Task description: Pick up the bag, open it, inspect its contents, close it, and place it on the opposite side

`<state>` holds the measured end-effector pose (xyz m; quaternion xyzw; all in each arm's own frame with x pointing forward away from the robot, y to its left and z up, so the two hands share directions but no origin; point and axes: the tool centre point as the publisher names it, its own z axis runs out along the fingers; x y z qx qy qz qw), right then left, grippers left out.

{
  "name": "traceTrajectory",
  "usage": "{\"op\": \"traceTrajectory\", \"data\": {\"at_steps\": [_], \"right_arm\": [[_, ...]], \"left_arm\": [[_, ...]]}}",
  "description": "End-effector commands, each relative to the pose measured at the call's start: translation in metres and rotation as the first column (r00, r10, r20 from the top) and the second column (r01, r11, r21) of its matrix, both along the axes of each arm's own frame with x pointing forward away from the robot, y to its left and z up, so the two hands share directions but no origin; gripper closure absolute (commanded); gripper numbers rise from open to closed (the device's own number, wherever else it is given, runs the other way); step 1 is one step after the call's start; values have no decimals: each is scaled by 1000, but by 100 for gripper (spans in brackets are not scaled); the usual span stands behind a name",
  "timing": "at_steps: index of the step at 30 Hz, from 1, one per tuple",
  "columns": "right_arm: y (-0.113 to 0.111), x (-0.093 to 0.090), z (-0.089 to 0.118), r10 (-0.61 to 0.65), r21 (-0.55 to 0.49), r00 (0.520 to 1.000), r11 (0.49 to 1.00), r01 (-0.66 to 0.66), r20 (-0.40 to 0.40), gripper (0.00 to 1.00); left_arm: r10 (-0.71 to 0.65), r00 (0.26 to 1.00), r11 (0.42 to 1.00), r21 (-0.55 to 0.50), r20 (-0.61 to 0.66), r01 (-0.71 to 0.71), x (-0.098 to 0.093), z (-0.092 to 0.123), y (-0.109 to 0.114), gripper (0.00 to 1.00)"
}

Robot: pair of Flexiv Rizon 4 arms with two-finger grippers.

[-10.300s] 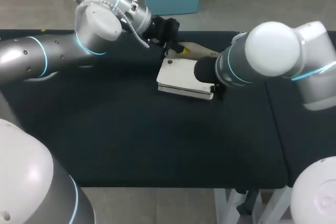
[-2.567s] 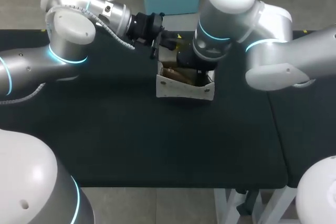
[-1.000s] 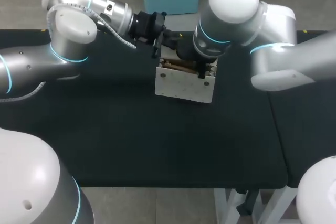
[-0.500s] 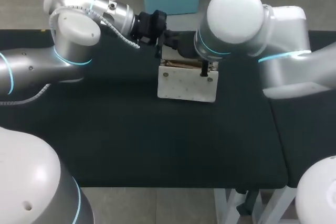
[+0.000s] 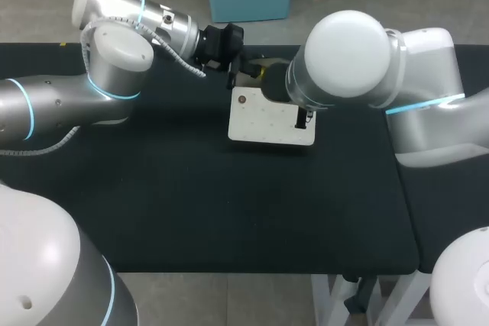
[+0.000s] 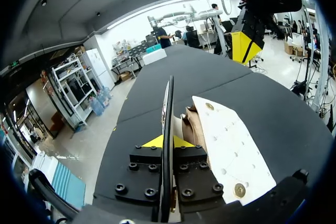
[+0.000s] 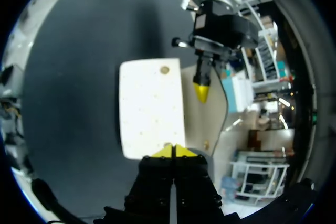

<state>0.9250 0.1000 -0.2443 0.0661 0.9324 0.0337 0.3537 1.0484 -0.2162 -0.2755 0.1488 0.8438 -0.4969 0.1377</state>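
The flap (image 7: 151,106) is still held up and back on the white bag (image 5: 271,118), which sits at the far middle of the black table (image 5: 191,196). Only a sliver of brown contents (image 6: 195,125) shows behind the front panel. The right gripper (image 7: 172,151) has its tips pinched together at the edge of the bag's front panel. The left gripper (image 6: 160,142) is clamped tight on a thin panel of the bag, seen edge-on between its fingers.

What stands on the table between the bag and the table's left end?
Nothing visible lies on the table between them. Only the left arm hangs above that stretch, its claw at the bag.
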Motion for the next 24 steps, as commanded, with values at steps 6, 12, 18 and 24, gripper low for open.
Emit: {"op": "traceTrajectory", "data": {"at_steps": [6,12,18,24], "right_arm": [[3,-7,-22,12,74,1000,997,-12,-2,100],[3,-7,-22,12,74,1000,997,-12,-2,100],[12,-10,-32,6,81,997,997,-12,75,100],[22,-33,-59,-44,53,991,998,38,127,100]], "left_arm": [[-19,999,1000,0,48,19,-4,-16,2,100],[-19,999,1000,0,48,19,-4,-16,2,100],[-31,997,1000,0,66,31,-5,-19,1,100],[-23,993,1000,-11,116,25,4,-34,4,100]]}}
